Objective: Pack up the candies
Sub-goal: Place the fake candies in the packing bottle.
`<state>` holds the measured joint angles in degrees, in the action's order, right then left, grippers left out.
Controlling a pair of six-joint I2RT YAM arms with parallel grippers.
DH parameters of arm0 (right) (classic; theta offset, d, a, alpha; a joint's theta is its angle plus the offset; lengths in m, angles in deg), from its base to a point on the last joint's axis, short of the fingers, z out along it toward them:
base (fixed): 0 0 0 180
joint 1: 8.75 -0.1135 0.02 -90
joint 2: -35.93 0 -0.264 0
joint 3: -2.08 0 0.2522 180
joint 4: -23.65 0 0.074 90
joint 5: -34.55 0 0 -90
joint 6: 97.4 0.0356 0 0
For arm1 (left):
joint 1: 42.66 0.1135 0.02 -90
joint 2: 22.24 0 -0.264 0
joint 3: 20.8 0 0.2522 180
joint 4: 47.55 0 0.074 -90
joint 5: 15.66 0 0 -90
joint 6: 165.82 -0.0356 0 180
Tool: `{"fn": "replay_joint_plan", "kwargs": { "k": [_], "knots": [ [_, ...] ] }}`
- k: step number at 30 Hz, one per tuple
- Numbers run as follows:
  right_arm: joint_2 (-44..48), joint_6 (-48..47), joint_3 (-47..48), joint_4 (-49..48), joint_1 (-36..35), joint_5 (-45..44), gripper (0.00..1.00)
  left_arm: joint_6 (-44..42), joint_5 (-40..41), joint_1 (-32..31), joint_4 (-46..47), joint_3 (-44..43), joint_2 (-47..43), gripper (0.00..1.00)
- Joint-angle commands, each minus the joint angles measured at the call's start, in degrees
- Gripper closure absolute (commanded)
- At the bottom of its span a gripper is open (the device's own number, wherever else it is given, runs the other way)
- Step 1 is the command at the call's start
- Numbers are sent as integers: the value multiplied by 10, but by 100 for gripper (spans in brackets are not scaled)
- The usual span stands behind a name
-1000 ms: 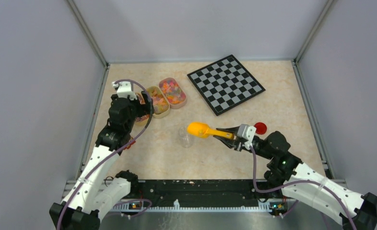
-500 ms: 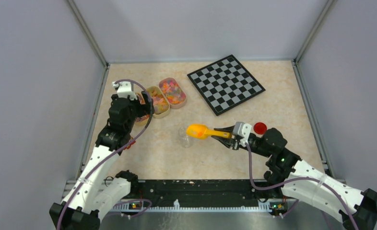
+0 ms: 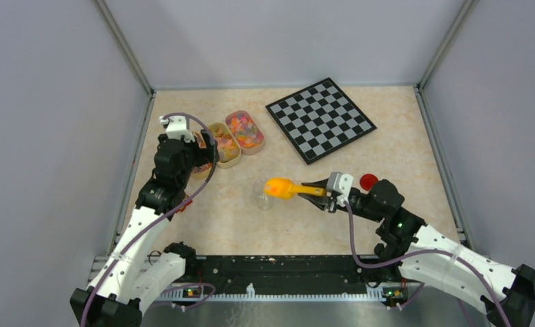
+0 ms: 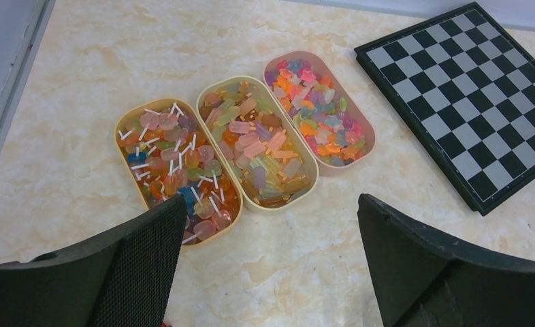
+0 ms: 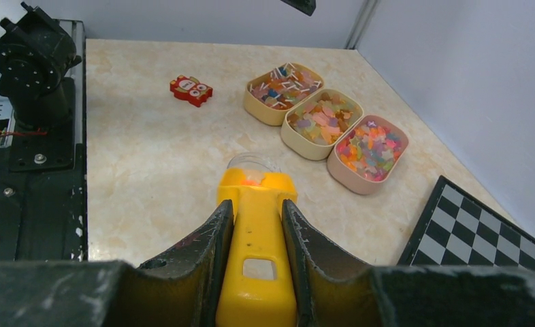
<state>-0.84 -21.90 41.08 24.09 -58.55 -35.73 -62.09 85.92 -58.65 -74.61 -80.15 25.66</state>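
Right wrist: right gripper clamps scoop by jar; left gripper spread wide, empty.

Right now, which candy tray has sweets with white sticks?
The tan tray farthest from the chessboard: only its lollipops have sticks; the cream tray and pink tray hold none.

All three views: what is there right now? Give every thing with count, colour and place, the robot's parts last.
candies: many, mixed colours, filling the three trays
trays: three, two cream and one pink, side by side, far left
jar: one, clear, mid-table, at the scoop's tip
scoop: one, yellow-orange, handle in the right gripper
lid: one, red, on the table by the right wrist
chessboard: one, black and grey, far right
small figure: one, red, left side, nearer than the trays
table: one, beige marbled
left gripper: open, above the trays
right gripper: shut on the scoop
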Motion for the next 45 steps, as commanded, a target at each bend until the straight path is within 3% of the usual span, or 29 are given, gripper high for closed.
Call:
{"fn": "replay_joint_plan", "kwargs": {
  "k": [1, 27, 45],
  "knots": [
    [1, -5, 36, -18, -9, -2, 100, -4, 0, 3, 22, 0, -4, 1],
    [-18, -19, 76, 38, -19, -23, 100, -4, -3, 3, 22, 2, -9, 1],
    [-91, -17, 230, 215, -24, -10, 100, -4, -9, 3, 27, 4, -12, 1]
  ]
}}
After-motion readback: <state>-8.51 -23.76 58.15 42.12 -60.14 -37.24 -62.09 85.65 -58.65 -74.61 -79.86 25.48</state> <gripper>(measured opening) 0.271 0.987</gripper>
